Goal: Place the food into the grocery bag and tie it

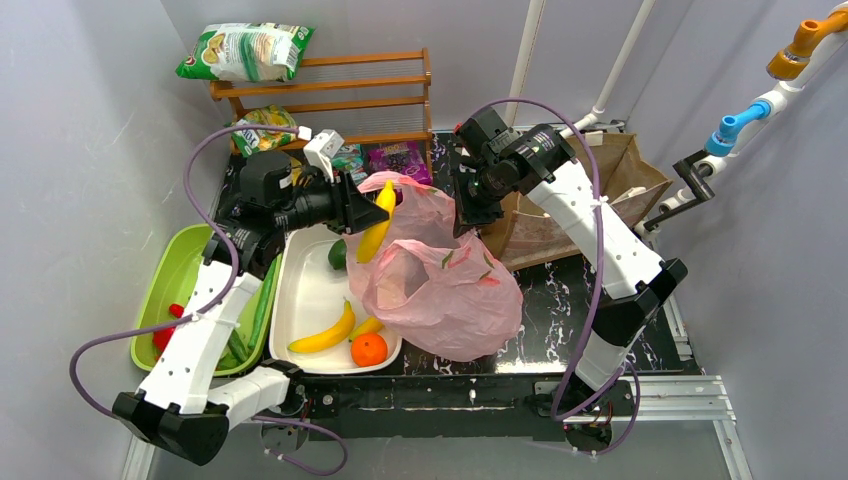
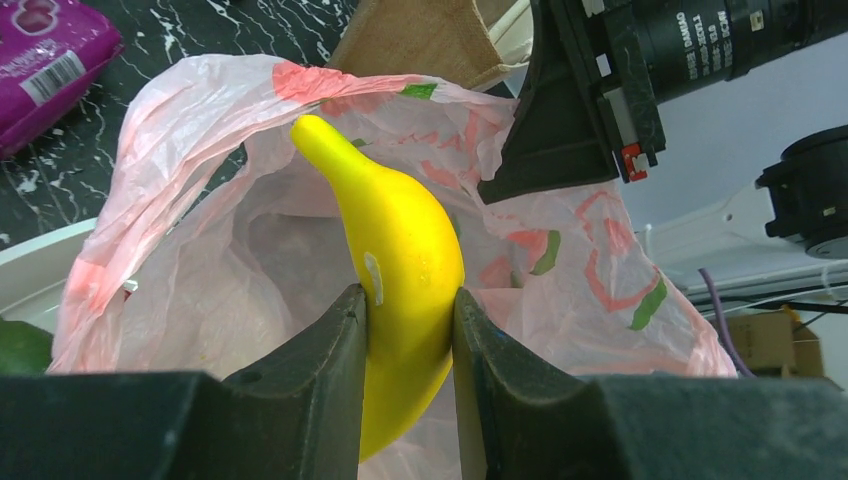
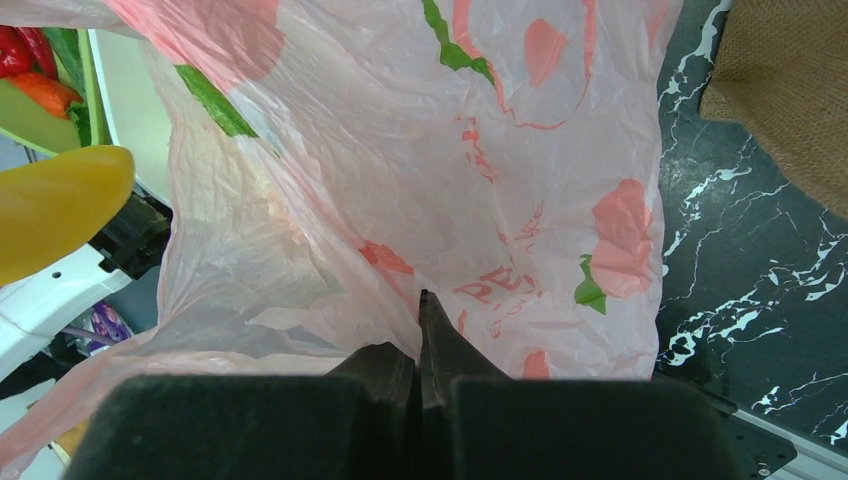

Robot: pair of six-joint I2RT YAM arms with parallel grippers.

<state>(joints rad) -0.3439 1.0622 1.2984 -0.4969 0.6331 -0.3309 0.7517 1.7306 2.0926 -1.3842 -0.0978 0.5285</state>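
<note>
left hand [image 2: 410, 340] grips a banana [image 2: 400, 240] at the mouth of the pink grocery bag [image 1: 450, 290], frame centre; right hand [image 3: 420, 330] pinches its rim; orange [image 1: 369, 349] and two bananas [image 1: 325, 333] lie in the tray [image 1: 300, 280]; bag not yet tied

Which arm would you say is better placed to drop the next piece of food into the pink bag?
Left. The left gripper clamps a banana at the grocery bag's open mouth. The right gripper is shut on the bag's rim, holding it up.

Black marbled table [image 1: 560, 310] with white tray [image 1: 305, 285], green bin [image 1: 170, 260], grocery bag [image 1: 450, 300], paper bag [image 1: 625, 175], purple packet [image 1: 398, 158].
</note>
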